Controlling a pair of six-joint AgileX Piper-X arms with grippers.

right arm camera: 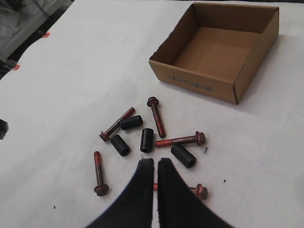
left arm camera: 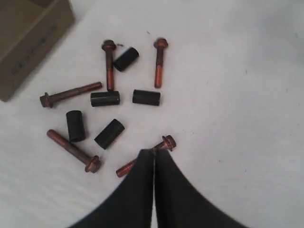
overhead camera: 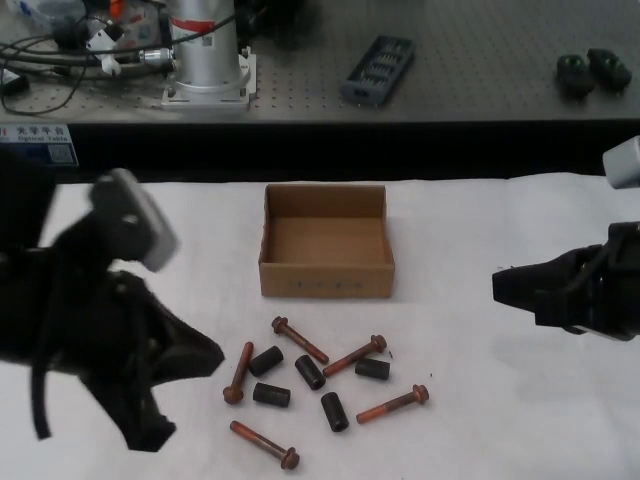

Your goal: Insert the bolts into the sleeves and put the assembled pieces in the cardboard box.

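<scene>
Looking across the table [overhead camera: 500, 430] from the left, I'd put the first risk with the left arm [overhead camera: 110, 330], which hangs over the near left side with the pile just off to its right. Its jaws are pressed together and hold nothing, so in my judgement they must spread before any pick. Brought down as they are, they would only shove parts aside. In the left wrist view a bolt [left arm camera: 166, 142] lies partly hidden behind those black fingertips [left arm camera: 133, 190] and looks the nearest candidate. Next comes the pile itself, on the white cloth just in front of the cardboard box [overhead camera: 326, 281]: five rusty bolts [overhead camera: 299, 340] and five black sleeves [overhead camera: 271, 395], all separate, none mated. They lie crowded, several just beside or touching one another, so a grab at one sleeve could well knock its neighbour, and a sleeve on its side looks likely to roll. Sliding a bolt into a sleeve between two arms also asks for good alignment, and a skewed grip would probably jam or drop the piece. The box sits open and empty behind the pile, near enough that a careless swing might bump its front wall. Farthest right, the right arm [overhead camera: 570, 290] hovers above the table, well apart from the parts. Its jaws stand all but together, with only a sliver of light between them, gripping and touching nothing.
</scene>
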